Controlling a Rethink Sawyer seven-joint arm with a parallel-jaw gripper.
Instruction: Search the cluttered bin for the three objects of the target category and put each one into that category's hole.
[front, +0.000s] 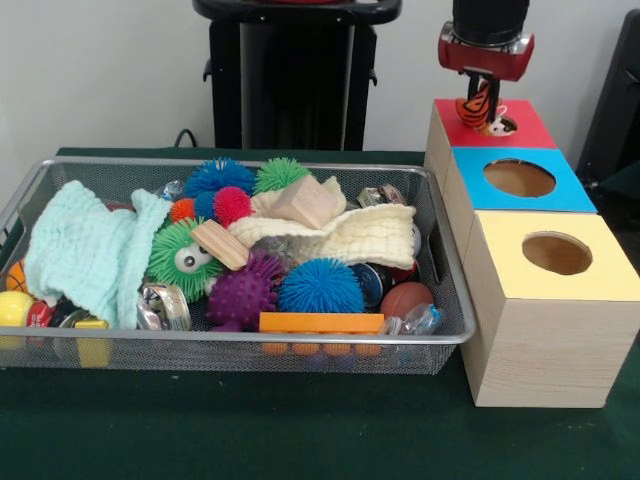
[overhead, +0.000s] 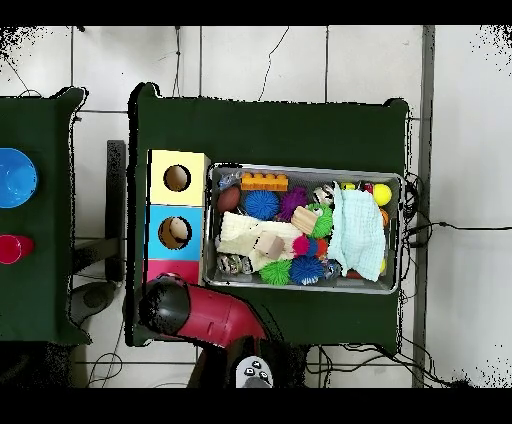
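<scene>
Jaws (front: 481, 103) clenched on striped orange toy (front: 479, 112), long axis upright, hanging directly below over red box's hole (front: 503, 125).

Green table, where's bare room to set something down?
Free: the green table strip in front of the wire bin and the boxes, plus cloth beyond the bin in the overhead view. Crowded: the bin itself; the gripper holds a striped toy over the red box.
</scene>
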